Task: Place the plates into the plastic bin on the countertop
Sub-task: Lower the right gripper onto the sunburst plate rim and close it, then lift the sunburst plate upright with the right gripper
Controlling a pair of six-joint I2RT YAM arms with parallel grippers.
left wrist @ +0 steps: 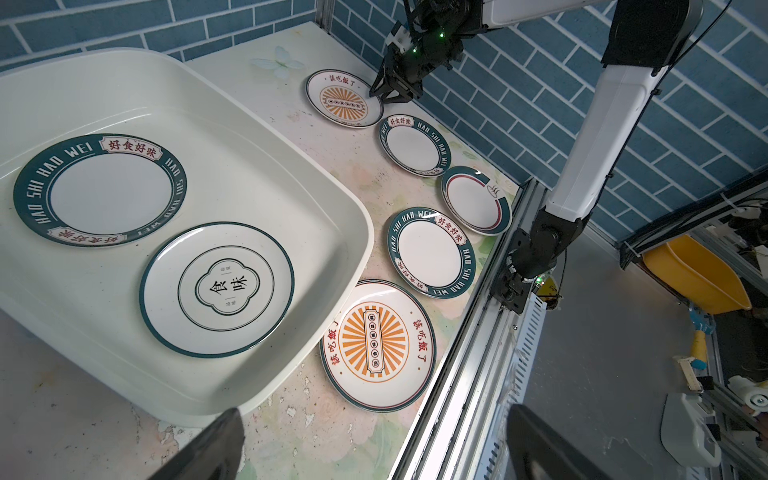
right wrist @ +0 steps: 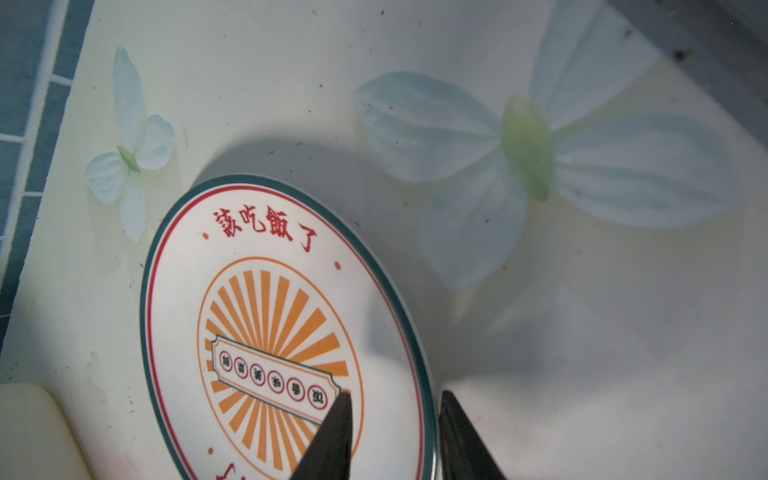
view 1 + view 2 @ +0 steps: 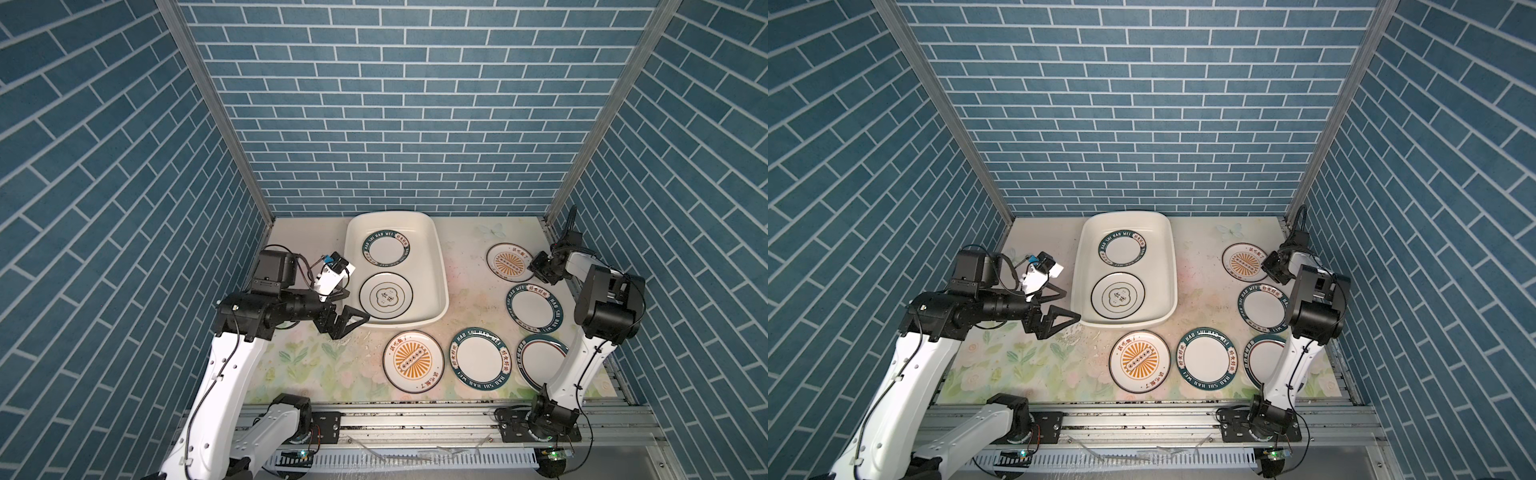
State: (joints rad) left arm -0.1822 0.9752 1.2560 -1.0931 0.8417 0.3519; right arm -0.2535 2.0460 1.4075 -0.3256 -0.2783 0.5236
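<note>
The cream plastic bin stands at the back of the flowered countertop. It holds a teal-lettered plate and a cloud-emblem plate. Several plates lie flat on the countertop to its right. The far one is a sunburst plate. My right gripper is open and narrow, straddling that plate's rim, one finger over its face and one outside. My left gripper hangs open and empty by the bin's near left corner.
Other plates on the countertop are two teal-lettered ones, a red-and-teal rimmed one partly behind the right arm, and a near sunburst one. A grey metal rail runs along the front. Blue brick walls enclose three sides.
</note>
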